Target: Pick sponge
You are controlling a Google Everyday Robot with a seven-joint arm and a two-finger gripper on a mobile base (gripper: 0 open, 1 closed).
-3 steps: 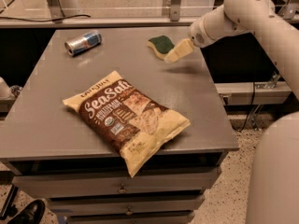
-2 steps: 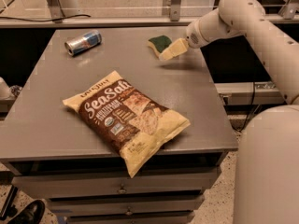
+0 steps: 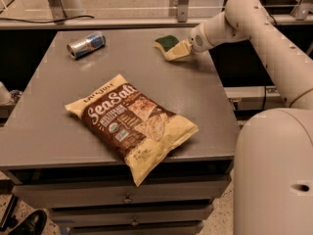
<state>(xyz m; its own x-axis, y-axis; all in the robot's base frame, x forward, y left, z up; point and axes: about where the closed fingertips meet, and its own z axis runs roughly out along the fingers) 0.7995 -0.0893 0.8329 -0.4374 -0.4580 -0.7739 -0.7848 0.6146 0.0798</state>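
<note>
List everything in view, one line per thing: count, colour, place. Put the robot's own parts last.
sponge: one, dark green top over pale yellow, far right part of the table, right at the gripper.
can: one, silver and blue, lying on its side at the far left of the table.
chip bag: one, brown and cream, lying flat near the front, one corner hanging over the front edge.
table: one, grey, fills the middle of the view.
drawers: grey, under the table top at the front.
gripper: one, pale yellow, low over the table at the sponge's right side.
arm: one, white, reaching in from the right.
base: one, white, lower right corner.
</note>
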